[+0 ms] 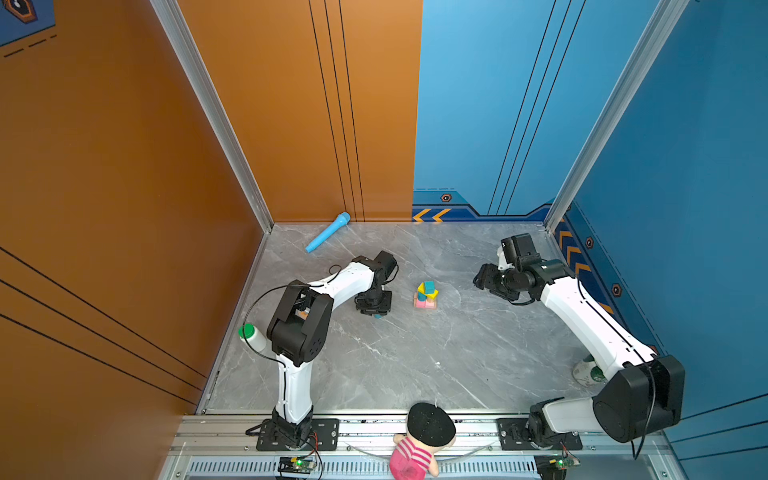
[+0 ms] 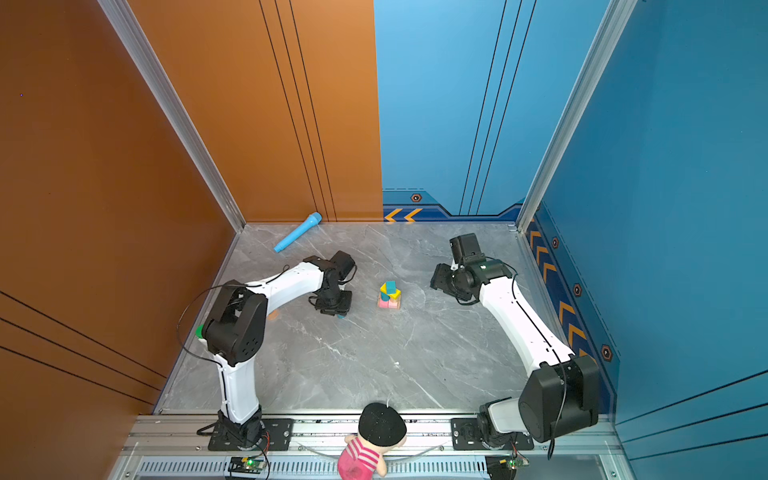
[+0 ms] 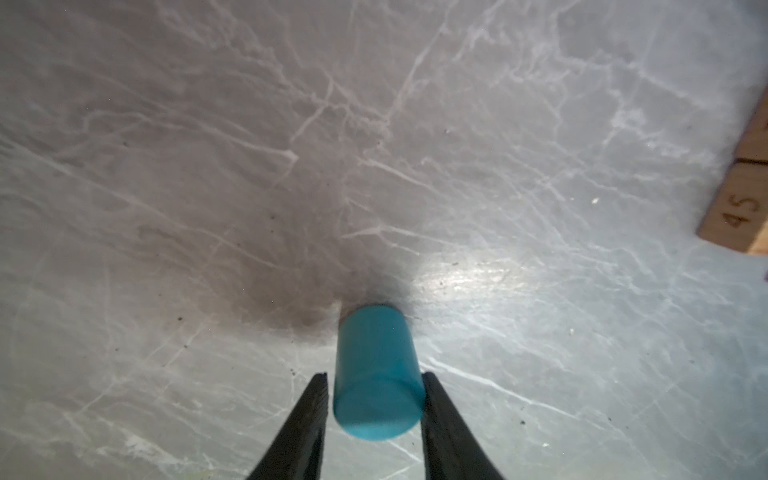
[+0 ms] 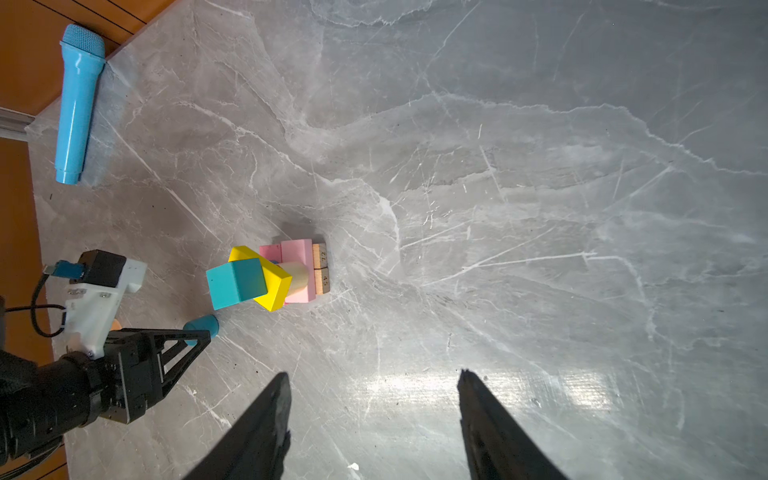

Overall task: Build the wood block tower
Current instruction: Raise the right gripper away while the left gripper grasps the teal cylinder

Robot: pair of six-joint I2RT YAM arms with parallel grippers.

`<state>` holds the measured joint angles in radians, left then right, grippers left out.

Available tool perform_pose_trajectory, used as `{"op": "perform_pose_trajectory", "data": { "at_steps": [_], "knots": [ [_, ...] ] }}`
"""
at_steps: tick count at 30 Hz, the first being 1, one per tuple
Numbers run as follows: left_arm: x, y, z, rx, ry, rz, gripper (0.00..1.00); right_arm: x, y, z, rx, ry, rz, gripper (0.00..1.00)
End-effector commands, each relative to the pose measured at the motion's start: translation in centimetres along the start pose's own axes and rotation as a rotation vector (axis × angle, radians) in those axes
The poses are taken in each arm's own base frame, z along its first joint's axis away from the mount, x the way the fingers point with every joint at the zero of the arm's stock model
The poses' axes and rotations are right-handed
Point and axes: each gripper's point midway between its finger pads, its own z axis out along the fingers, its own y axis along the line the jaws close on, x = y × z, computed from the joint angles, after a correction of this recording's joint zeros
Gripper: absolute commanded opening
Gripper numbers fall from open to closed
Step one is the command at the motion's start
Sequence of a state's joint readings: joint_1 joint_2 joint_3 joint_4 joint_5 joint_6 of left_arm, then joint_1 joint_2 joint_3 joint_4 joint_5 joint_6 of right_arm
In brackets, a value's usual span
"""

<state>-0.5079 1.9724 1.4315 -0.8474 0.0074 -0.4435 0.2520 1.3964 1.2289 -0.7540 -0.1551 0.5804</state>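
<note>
Marble table [image 1: 415, 365], left hand [image 3: 374, 375] straddling cylinder [image 3: 374, 361] (blue)

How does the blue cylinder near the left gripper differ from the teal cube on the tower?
The cylinder is round; the cube has flat square faces. The cylinder stands on the table, between the fingers of the left gripper; the cube sits atop the tower, on the yellow bar. Both are small blue-green painted blocks.
</note>
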Motion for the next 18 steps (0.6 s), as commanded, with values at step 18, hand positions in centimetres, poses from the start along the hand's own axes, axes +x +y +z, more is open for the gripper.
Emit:
{"op": "perform_pose_trajectory", "data": {
  "at_steps": [18],
  "knots": [
    [-0.86,-0.01,-0.05,-0.018,-0.002,-0.012,0.32,-0.04,-0.12,0.17,-0.011,0.0,0.024,0.63]
  ]
}}
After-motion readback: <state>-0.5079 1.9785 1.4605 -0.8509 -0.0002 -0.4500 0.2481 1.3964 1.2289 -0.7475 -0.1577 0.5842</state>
